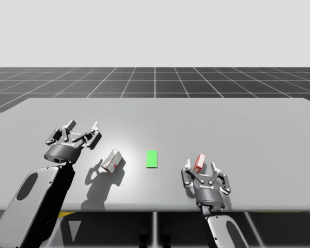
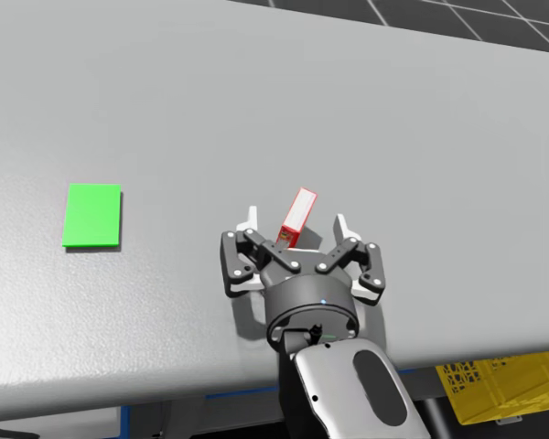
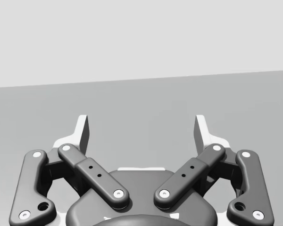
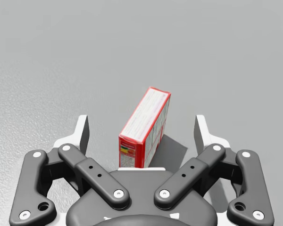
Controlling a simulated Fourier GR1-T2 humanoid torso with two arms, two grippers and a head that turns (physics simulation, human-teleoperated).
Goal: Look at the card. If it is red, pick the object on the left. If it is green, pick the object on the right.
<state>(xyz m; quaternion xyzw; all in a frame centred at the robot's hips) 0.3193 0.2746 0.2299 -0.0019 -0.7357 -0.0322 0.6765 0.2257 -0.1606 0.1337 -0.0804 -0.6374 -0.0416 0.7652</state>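
Looking down from the high view, I saw the green card (image 1: pixel 152 158) lying flat on the grey table (image 1: pixel 222 129), between two boxes: a pale grey-and-white box (image 1: pixel 112 161) just to its left and a red box (image 1: pixel 199 162) to its right. My right gripper (image 1: pixel 200 168) sat low at the red box, near the table's front edge, with its fingers spread wide to either side of it. In the right wrist view the red box (image 4: pixel 145 127) stood between the open fingers of the right gripper (image 4: pixel 141 129), turned at a slant to them, its near end close against the palm; a gap showed on each side, so neither finger pressed on it. The head view gave the same: the right gripper (image 2: pixel 295 222) wide open around the red box (image 2: pixel 297 218), the green card (image 2: pixel 92 215) well off to one side, and a yellow crate (image 2: pixel 503 384) below the table's edge. My left gripper (image 1: pixel 83 125) hung above the table behind and to the left of the pale box, apart from it, casting a shadow beside that box. In the left wrist view the left gripper (image 3: pixel 141 129) was spread just as wide, facing out along bare table.
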